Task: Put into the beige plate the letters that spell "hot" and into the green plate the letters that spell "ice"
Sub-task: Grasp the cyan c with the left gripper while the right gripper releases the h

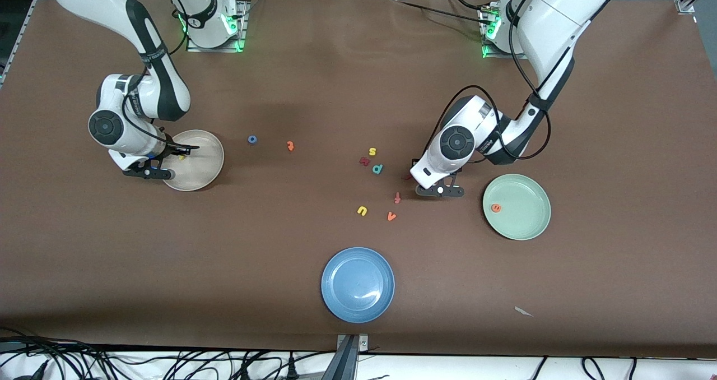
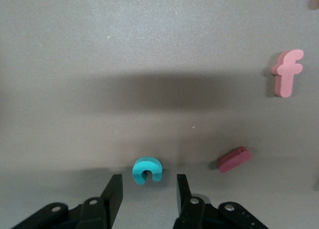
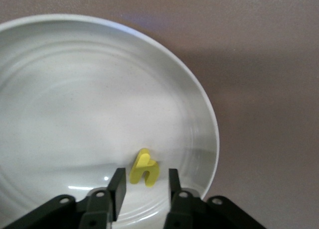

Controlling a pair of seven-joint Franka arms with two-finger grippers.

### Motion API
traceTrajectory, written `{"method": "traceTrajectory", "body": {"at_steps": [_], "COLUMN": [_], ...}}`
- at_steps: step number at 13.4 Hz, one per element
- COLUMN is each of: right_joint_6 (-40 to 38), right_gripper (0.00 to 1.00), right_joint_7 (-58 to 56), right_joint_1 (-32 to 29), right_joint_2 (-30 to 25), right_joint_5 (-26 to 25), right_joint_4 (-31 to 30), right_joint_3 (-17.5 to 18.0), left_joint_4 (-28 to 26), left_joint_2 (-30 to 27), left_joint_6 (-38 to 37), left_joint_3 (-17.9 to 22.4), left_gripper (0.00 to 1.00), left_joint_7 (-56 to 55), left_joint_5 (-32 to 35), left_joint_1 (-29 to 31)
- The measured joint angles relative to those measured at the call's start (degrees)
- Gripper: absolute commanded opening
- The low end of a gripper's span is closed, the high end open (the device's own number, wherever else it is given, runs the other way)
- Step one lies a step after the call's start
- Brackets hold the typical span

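one yellow h [image 3: 144, 168] in beige plate [image 1: 210, 144], orange e [image 1: 496, 207] in green plate [image 1: 526, 226].

Two white arms with black joint bands and round dark grey joint caps; black cables loop along each. Bases glow green, with red buttons on top. Each ends in a black two-finger gripper with silver screws.

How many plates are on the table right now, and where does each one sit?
3. The beige plate lies at the right arm's end, under the right gripper. The green plate lies at the left arm's end. The blue plate lies between them, nearest the front camera.
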Motion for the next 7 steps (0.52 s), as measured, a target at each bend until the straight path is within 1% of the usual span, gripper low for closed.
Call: {"method": "traceTrajectory", "body": {"at_steps": [1,3,4,5,7], "right_joint_6": [-0.20,-1.92,-2.88,-3.71,-4.65], "right_gripper": [0.96,0.96,0.96,0.96,0.96], "right_joint_7": [0.23,2.53,4.90,8.28,15.47], "right_joint_1": [0.04,0.15,0.18,0.26,0.57], "right_joint_2": [-0.14,-1.20,-2.17,-3.34,-5.13], "right_joint_5": [0.01,0.07,0.11,0.13,0.17], "right_joint_4": [0.25,0.66,0.77,0.80,0.80], "right_joint_3": [0.02,0.89,2.24,4.22,8.35], "left_joint_4": [-0.09,-0.45,-0.62,-0.81,-1.10], "left_joint_2": [0.00,0.08,0.14,0.15,0.20], "left_joint_6": [0.18,1.62,1.97,2.20,2.36], "left_joint_3": [0.04,0.10,0.12,0.13,0.20], "left_gripper": [0.51,0.42,0.37,0.35,0.35], "left_joint_7": [-0.02,-0.09,-0.13,-0.13,-0.18], "left_joint_5": [0.03,0.04,0.04,0.04,0.04], "left_joint_1": [0.07,0.15,0.16,0.17,0.19]}}
